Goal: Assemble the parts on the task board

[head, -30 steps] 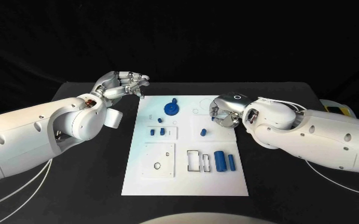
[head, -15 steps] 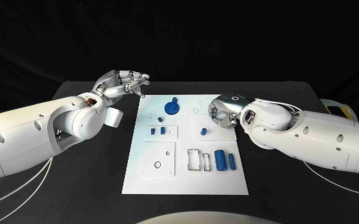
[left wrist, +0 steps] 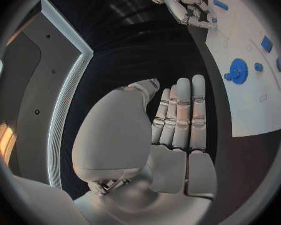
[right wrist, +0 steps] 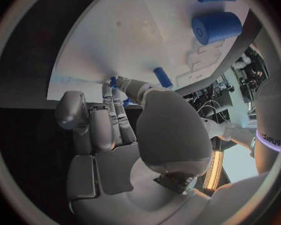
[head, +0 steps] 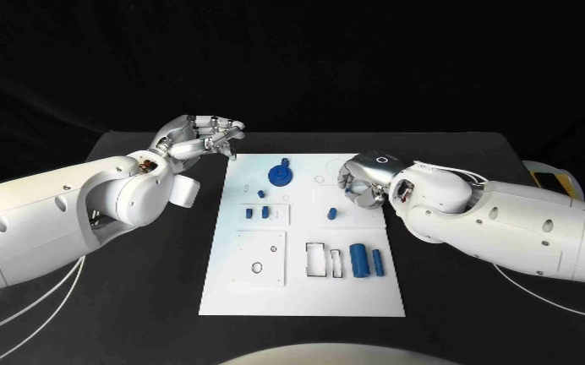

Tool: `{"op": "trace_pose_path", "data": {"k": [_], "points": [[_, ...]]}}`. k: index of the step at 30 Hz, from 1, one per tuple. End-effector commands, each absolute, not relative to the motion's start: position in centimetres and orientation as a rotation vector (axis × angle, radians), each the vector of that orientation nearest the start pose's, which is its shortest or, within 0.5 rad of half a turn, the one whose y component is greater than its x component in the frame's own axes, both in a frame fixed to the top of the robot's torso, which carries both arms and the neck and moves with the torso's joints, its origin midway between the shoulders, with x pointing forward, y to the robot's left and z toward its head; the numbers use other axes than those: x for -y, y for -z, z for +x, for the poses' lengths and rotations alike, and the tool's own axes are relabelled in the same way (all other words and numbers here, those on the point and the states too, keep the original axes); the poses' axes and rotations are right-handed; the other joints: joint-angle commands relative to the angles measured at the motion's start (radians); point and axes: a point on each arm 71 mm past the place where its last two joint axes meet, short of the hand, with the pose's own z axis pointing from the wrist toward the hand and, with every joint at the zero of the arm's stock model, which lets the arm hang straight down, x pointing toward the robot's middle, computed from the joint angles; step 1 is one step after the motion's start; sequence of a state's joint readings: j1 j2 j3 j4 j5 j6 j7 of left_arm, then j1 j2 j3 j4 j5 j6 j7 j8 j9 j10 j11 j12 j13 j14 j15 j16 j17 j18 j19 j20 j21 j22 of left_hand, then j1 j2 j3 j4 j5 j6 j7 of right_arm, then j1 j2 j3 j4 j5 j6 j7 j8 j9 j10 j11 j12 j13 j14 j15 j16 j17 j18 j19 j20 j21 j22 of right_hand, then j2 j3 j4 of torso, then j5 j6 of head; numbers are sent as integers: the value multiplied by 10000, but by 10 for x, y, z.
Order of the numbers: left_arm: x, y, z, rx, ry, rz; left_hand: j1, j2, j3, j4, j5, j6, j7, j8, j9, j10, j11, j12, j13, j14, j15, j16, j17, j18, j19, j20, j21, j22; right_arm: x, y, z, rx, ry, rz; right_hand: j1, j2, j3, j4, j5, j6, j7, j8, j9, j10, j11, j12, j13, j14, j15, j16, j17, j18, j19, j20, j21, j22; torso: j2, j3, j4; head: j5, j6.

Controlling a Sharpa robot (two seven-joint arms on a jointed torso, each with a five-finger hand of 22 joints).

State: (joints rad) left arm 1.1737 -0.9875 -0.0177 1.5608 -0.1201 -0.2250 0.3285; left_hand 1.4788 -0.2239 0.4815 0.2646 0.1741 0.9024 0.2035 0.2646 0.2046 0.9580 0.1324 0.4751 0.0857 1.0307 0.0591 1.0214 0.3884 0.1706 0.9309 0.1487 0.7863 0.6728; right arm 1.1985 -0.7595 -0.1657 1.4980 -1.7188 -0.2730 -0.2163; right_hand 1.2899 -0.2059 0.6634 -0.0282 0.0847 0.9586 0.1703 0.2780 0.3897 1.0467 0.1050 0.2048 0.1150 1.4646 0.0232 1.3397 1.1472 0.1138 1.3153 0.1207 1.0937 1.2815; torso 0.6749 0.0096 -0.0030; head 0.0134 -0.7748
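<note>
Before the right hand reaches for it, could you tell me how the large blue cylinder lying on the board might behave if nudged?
The large blue cylinder lies on its side on the task board, so a sideways nudge would probably roll it. It looks like rigid plastic, likely stiff and fairly light. Its smooth round surface may slip between fingers.

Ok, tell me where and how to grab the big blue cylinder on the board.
Probably pinch the big blue cylinder across its curved sides at mid-length, coming down from above. It lies on its side on the task board, with a slimmer blue cylinder close beside it, so keep fingers narrow there.
</note>
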Motion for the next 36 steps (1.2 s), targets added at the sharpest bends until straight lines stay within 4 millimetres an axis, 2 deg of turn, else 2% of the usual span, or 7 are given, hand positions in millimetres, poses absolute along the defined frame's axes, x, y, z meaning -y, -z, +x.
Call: {"op": "trace_pose_path", "data": {"k": [1,9,13,21,36], "points": [[-261,181,475,-15174,14923,-10529,-89,-2,0,-42,-63,-75,-10,-33,-10,-41,10,-66,11,-33,10,-62,-15,118,23,49,-42,-9,168,237,468,-17319,-4377,-4606,177,10,37,-138,27,65,-14,-13,-14,190,7,-8,-14,90,-13,-11,77,-125,136,28,202,120,4,2,-7,4,-12],[-261,181,475,-15224,14895,-10558,-27,30,26,-96,-54,-92,-5,-35,-6,-68,15,-55,22,-62,14,-82,-20,123,25,57,-82,-34,168,239,466,-17271,-4171,-4824,700,292,211,-725,-47,534,-193,178,3,1132,-246,347,116,251,-230,237,453,-295,606,-159,1130,757,2,6,-6,0,-56],[-262,181,475,-15246,14874,-10575,11,49,44,-130,-50,-93,-3,-32,-3,-75,15,-46,28,-69,13,-89,-21,126,33,58,-94,-42,169,239,465,-17202,-4062,-4848,765,411,178,-867,-59,706,-260,249,16,1369,-329,474,224,247,-305,210,423,-346,722,-236,1390,944,-6,3,-8,-10,-69],[-262,181,475,-15278,14865,-10572,29,54,51,-148,-49,-96,-1,-32,-2,-81,16,-44,31,-73,13,-92,-22,127,37,58,-99,-46,169,238,462,-16932,-4170,-4766,740,484,134,-908,-43,802,-287,285,23,1482,-372,544,294,263,-339,228,462,-386,813,-270,1581,1075,-16,5,-11,-30,-59],[-263,182,475,-15301,14836,-10580,35,51,52,-161,-50,-116,9,-41,-3,-105,26,-47,32,-84,18,-101,-24,126,38,60,-110,-52,168,233,461,-16276,-4671,-4409,451,620,-44,-757,-106,914,-349,336,45,1483,-431,555,377,291,-377,247,499,-444,945,-294,1829,1248,-11,-10,-1,-52,-33]]}}
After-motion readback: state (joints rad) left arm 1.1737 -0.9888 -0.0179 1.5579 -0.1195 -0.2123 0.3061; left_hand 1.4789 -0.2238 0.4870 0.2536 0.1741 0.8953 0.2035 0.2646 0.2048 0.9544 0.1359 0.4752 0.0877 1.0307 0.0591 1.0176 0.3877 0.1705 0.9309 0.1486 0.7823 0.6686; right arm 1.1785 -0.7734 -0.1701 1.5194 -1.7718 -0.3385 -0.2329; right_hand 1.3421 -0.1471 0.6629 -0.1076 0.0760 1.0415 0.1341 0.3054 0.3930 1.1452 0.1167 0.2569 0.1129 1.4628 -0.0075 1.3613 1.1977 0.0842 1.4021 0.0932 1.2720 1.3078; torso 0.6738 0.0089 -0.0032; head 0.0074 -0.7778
